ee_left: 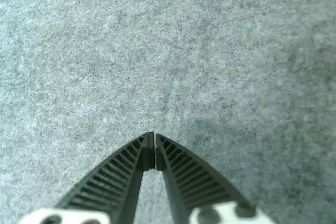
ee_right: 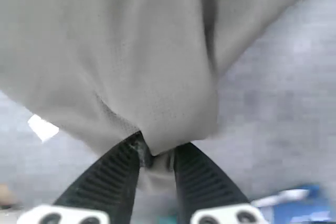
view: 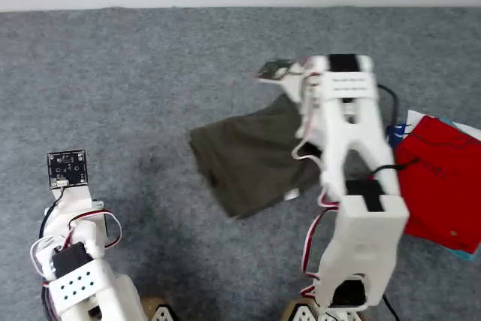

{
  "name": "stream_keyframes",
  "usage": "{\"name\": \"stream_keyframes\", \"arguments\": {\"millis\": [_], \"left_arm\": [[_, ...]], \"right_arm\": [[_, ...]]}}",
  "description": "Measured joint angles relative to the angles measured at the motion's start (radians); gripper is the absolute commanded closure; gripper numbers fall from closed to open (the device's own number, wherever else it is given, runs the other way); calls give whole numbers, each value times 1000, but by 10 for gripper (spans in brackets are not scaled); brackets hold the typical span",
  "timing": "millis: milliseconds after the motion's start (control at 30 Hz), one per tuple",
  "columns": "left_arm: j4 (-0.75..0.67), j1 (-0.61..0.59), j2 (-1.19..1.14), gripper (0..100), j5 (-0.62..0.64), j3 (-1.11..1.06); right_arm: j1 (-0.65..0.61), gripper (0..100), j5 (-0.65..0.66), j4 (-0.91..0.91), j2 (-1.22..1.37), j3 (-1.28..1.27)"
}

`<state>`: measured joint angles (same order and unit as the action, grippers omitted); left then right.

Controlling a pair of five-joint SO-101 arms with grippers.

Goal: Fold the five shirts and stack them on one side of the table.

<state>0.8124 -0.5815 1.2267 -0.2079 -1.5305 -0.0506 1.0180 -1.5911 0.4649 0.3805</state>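
The white right arm (view: 349, 148) stood stretched forward from its base at the near edge, its wrist bent down over the far side of the dark olive cloth shirt (view: 248, 159). The right gripper (ee_right: 157, 157) had its black ribbed fingers (ee_right: 113, 174) clamped on a bunched fold of that shirt, the cloth spreading away from the pinch. The shirt lay folded near the middle of the grey felt-like table covering (view: 113, 88), partly under the arm. The white left arm (view: 75, 272) sat folded back at the near left corner, well apart from the shirt. The left gripper (ee_left: 155, 153) pointed down at bare covering, its fingertips pressed together with nothing between them. A red folded shirt (view: 440, 186) lay at the right edge on top of blue and white cloth (view: 397, 134), just beside the right arm. A small white tag (view: 291, 195) showed at the olive shirt's near hem; any print on it was too small to read.
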Motion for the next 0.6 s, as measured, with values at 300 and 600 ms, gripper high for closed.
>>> {"name": "stream_keyframes", "arguments": {"millis": [300,600], "left_arm": [[0,0,0,984,0,0],[0,0,0,984,0,0]], "right_arm": [[-18,774,-25,95,0,-11],[-84,757,-747,-52,-77,-9]]}}
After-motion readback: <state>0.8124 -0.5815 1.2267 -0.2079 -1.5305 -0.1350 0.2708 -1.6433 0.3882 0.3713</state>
